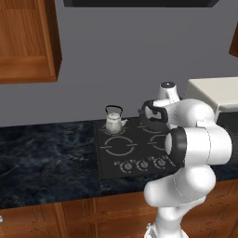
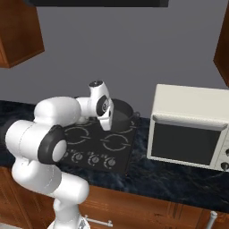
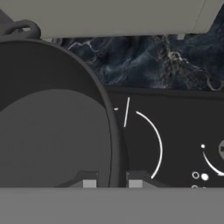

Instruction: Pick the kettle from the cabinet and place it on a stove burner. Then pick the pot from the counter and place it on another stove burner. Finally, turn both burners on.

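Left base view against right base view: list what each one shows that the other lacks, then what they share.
Left base view alone: the kettle standing on a rear stove burner, and a long stretch of counter to the left of the cooktop.

Right base view alone: the whole front of the cream microwave, and the pot plainly seen over the back of the cooktop with the gripper at its rim.

Both: the black cooktop with its front row of knobs, the grey wall, wooden cabinets, and the white arm.
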Controlling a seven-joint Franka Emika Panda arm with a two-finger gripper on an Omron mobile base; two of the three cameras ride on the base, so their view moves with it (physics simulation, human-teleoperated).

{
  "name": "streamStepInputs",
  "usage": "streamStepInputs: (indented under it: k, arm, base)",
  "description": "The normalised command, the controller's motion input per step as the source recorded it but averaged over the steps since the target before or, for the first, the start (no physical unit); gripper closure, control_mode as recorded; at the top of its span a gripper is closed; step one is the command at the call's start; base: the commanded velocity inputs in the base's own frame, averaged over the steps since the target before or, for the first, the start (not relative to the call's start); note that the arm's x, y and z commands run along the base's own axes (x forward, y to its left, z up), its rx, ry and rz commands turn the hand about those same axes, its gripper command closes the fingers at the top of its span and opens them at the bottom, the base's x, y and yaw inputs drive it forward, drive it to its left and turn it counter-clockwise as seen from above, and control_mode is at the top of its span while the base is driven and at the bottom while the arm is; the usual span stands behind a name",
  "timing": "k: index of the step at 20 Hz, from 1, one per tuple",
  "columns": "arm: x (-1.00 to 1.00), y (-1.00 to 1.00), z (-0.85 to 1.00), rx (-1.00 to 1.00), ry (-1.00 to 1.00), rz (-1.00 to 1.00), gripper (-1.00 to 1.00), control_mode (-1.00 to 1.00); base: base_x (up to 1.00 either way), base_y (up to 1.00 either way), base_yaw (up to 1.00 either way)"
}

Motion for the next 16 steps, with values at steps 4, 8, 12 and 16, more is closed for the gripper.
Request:
streamStepInputs:
  k: [4, 8, 12, 16]
  arm:
    - [0.22, -0.10, -0.21, -0.02, 0.00, 0.00, 1.00, -1.00]
    - [0.25, -0.11, -0.17, -0.01, 0.00, 0.00, 1.00, -1.00]
    - [0.26, -0.06, -0.16, -0.01, 0.00, 0.00, 1.00, -1.00]
    - [0.23, -0.01, -0.15, 0.00, 0.00, 0.00, 1.00, -1.00]
  base:
    - [0.00, 0.00, 0.00]
    - [0.00, 0.00, 0.00]
    - [0.00, 0.00, 0.00]
    - [0.00, 0.00, 0.00]
